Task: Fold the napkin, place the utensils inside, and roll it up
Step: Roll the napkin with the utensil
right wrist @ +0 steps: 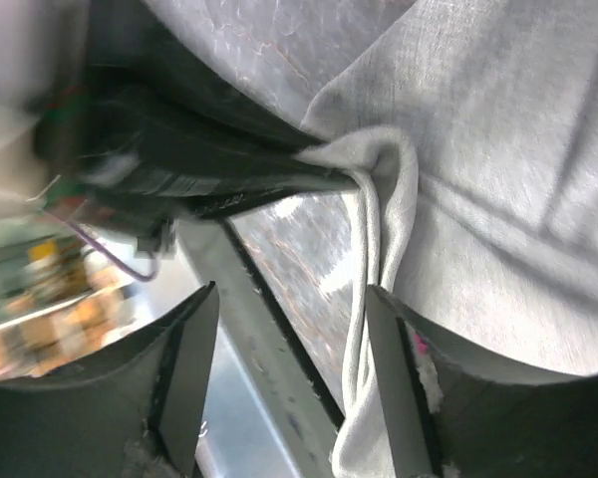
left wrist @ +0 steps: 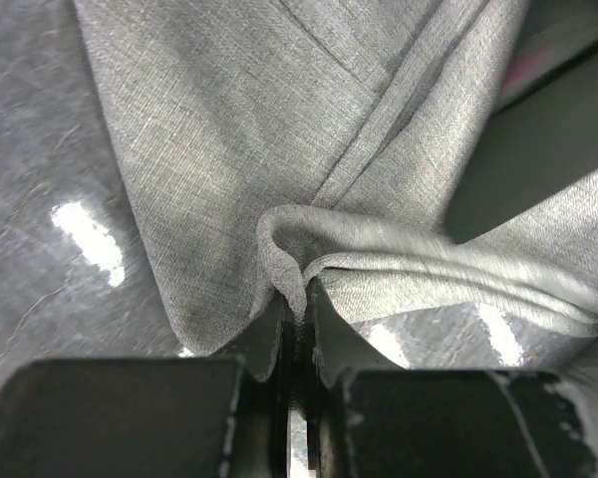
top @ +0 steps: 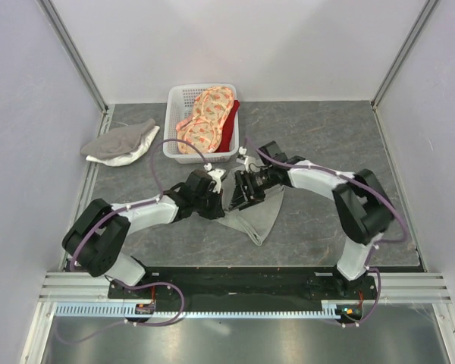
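The grey-green napkin (top: 259, 216) lies crumpled on the dark table between the two arms, one corner lifted. My left gripper (top: 216, 182) is shut on a pinched fold of the napkin (left wrist: 239, 129), with cloth bunched right at the tips of the left gripper (left wrist: 299, 294). My right gripper (top: 241, 193) faces it from the right. In the right wrist view the right gripper (right wrist: 292, 294) stands open, and a hanging edge of the napkin (right wrist: 498, 149) runs along the inner side of one finger (right wrist: 399, 378). The utensils are out of view.
A white basket (top: 174, 114) holding orange-pink patterned cloths (top: 206, 120) stands at the back centre. A smaller grey-and-white cloth (top: 121, 142) lies at the back left. Grey walls close in the table on three sides.
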Available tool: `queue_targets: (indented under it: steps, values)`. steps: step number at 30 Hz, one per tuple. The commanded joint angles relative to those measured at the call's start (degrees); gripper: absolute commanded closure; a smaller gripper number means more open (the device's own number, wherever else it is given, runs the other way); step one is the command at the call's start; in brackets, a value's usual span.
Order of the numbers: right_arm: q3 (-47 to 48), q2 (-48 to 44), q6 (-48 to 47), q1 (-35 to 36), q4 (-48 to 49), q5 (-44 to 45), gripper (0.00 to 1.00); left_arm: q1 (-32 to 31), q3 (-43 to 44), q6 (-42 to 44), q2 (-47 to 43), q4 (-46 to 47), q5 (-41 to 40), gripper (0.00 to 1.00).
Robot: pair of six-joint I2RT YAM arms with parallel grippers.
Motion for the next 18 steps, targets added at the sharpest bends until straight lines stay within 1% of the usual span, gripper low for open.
queue_targets:
  steps: [1,2,3,4,6,7,8,9,10,11,12,13,14,15,16,18]
  values:
    - [-6.0,-13.6,-3.5,0.1,-2.8,18.0,0.3,0.1,4.0,0.3,3.8,-9.5,3.6,0.98]
    - [-7.2,-16.0,-4.9,0.9,-3.1,21.6,0.3,0.2,4.5,0.4,4.5,-10.5,4.7,0.98]
    - [-10.0,-20.7,-5.3,1.5,-3.1,24.7,0.29,0.7,5.7,0.3,4.9,-11.2,5.5,0.98]
    - [-11.4,-22.8,-5.8,3.1,-3.1,30.7,0.28,1.2,6.2,0.2,5.2,-12.4,6.3,0.98]
    - [-14.8,-28.4,-6.5,5.7,-3.4,36.7,0.28,2.5,7.3,-0.1,5.9,-13.3,8.6,0.98]
    - [-15.7,-30.0,-6.6,9.1,-3.5,40.0,0.27,2.9,7.7,-0.1,6.1,-14.4,9.5,0.98]
    - [-16.8,-31.1,-6.5,10.8,-3.8,45.2,0.27,3.5,8.1,-0.1,6.4,-14.9,11.1,0.98]
    - [-17.2,-32.7,-6.3,12.8,-4.6,48.2,0.26,4.6,8.7,0.0,6.6,-15.4,12.0,0.98]
    - [-17.3,-33.0,-6.2,16.8,-5.2,49.8,0.25,5.0,8.9,0.1,6.7,-15.9,12.8,0.98]
    - [-17.4,-33.1,-5.4,18.7,-5.5,55.4,0.25,5.7,9.2,0.2,6.8,-16.3,14.2,0.98]
    - [-17.1,-32.7,-5.3,20.5,-6.6,57.6,0.25,6.2,9.8,0.2,7.3,-16.7,14.9,0.98]
    - [-16.8,-32.2,-5.0,24.3,-7.2,59.6,0.25,6.4,10.2,0.2,7.6,-17.0,15.5,0.98]
    - [-16.1,-31.2,-4.9,26.0,-8.5,64.1,0.25,7.0,10.6,0.2,7.8,-17.6,16.8,0.98]
    - [-15.6,-30.4,-4.7,27.7,-9.1,65.8,0.25,7.2,10.9,0.3,8.2,-17.8,17.3,0.98]
    - [-15.2,-29.8,-4.8,30.9,-9.6,67.6,0.25,7.5,11.0,0.3,8.5,-18.1,17.8,0.98]
    - [-14.0,-27.5,-5.1,33.4,-10.9,71.1,0.25,7.9,11.3,0.4,8.9,-18.6,18.3,0.98]
